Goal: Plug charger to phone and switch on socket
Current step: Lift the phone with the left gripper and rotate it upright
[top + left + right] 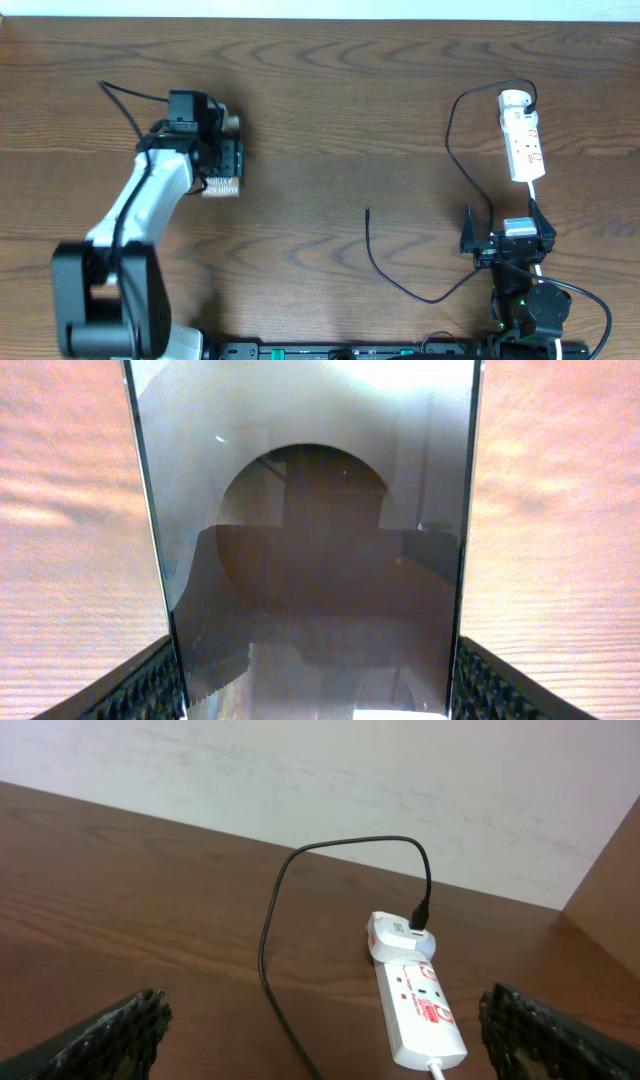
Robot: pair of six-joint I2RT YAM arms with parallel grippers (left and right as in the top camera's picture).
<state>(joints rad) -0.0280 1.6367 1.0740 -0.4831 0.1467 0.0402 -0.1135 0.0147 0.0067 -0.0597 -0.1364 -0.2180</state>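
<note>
The phone [310,560] is grasped across its width by the left tool [318,675], with a ribbed pad [150,682] pressed against each long edge. Its glossy dark face is turned towards the wrist camera, and a dim round reflection is seen in it. From overhead, the phone is found at the left part of the bench [330,90], mostly covered by the left arm, with only a lettered end showing. The right tool [325,1005] is released, its pads spread wide with nothing between them, and it is held raised near the bench's front right. Just beyond it the socket [420,1005] is laid flat, red markings on its face. A white adapter [392,935] is seated at the socket's far rounded end. The charger [275,910] is plugged into that adapter. Its thin black cable is looped leftward and then run back past the right tool. Its free plug tip [367,211] is left lying on bare wood near the bench's middle, well apart from the phone.
</note>
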